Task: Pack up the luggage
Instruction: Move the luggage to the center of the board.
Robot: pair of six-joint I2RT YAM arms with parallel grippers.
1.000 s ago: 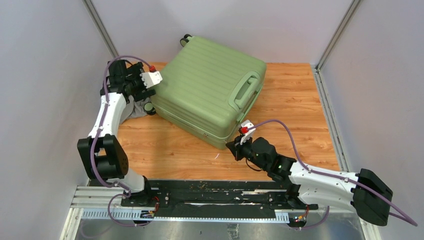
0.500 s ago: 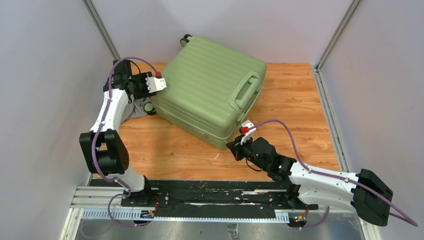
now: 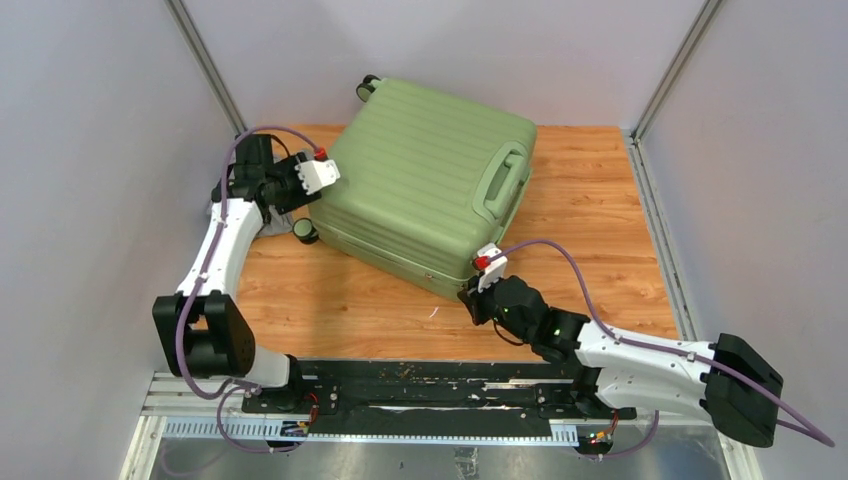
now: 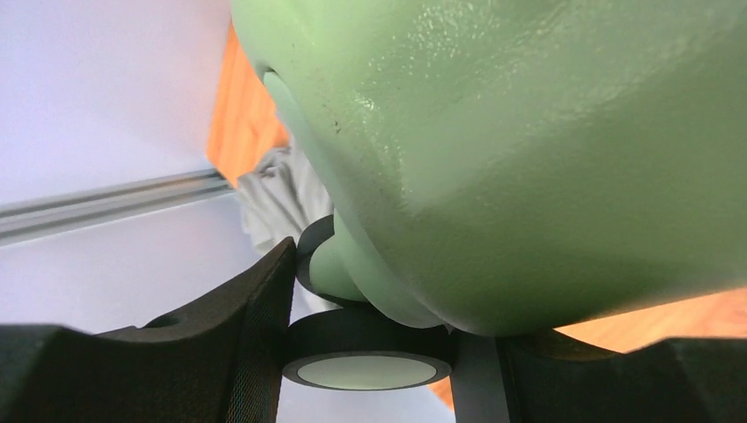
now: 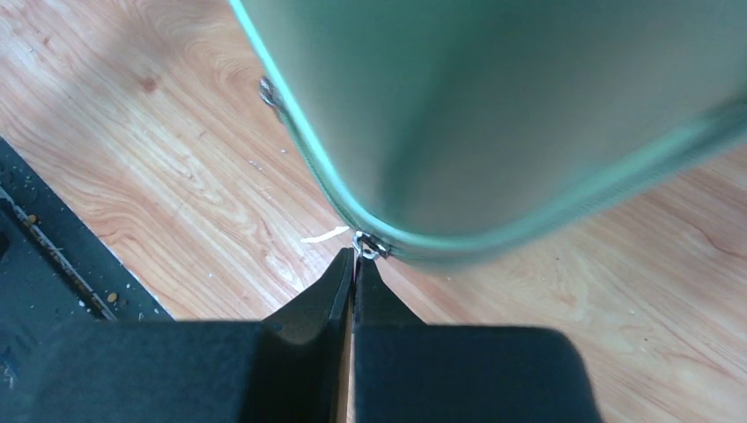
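The luggage [image 3: 425,190] is a closed light-green ribbed suitcase lying flat on the wooden table. At its left corner, my left gripper [image 3: 303,208] is shut on a black caster wheel with a green hub [image 4: 368,370]. The wheel sits tight between the two black fingers [image 4: 255,335], under the green shell [image 4: 528,141]. My right gripper [image 3: 472,296] is at the near corner, shut on the small metal zipper pull [image 5: 364,247]. Its tips [image 5: 354,263] are pressed together right at the teal zipper seam [image 5: 291,115].
A crumpled grey cloth [image 3: 268,222] lies on the table beside the left corner of the suitcase, and it also shows behind the wheel as grey cloth [image 4: 277,198]. White enclosure walls stand close on the left, back and right. The black base rail [image 3: 420,385] runs along the near edge.
My left gripper came in toward the left corner and closed on the wheel. The suitcase shifted slightly right and turned. The right gripper stayed shut and followed the near corner.
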